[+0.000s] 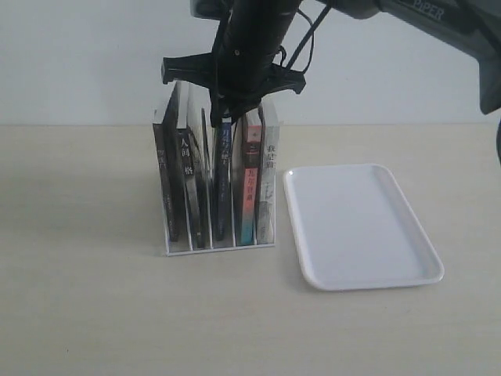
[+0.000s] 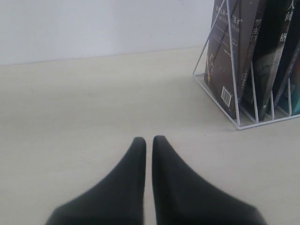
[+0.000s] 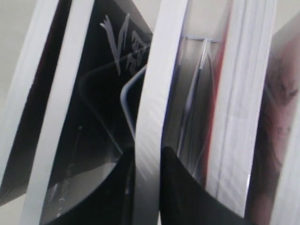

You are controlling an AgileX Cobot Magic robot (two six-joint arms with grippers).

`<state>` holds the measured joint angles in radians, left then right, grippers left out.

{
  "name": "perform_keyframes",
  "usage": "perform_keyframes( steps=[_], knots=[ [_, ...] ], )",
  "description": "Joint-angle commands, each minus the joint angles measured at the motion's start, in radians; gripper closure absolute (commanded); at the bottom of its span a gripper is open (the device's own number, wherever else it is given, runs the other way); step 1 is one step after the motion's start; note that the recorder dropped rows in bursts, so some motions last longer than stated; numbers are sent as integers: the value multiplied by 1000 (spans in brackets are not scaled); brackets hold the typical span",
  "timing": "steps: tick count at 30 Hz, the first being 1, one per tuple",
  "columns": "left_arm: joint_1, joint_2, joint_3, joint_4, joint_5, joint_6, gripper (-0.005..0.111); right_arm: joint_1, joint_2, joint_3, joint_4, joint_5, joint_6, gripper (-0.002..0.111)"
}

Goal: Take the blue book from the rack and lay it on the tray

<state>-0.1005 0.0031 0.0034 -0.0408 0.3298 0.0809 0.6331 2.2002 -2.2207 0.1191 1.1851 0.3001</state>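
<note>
Left wrist view is showing the left gripper (image 2: 149,143) closed over the pale worktop (image 2: 70,103) beside the white wire rack (image 1: 223,247); mid-rack, the right gripper (image 1: 224,116) is pinching the top edge of the thin dark-blue paperback book (image 1: 223,180). Lifting straight up is looking wisest, then right to the flat white plastic tray (image 1: 360,227).

Resembles a lab test bench. Plain beige tabletop (image 1: 94,313) under the rack (image 1: 221,248), blank white wall (image 1: 78,63) behind it, black robot arm (image 1: 258,47) above.
</note>
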Motion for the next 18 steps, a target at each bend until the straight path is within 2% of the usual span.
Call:
perform_keyframes(
  steps=[1,18],
  knots=[
    [0,-3,-3,1,-15,-7,102,5,-68,-4,-23,-68,-15,108],
    [0,-3,-3,1,-15,-7,102,5,-306,-4,-119,-66,-89,108]
  ],
)
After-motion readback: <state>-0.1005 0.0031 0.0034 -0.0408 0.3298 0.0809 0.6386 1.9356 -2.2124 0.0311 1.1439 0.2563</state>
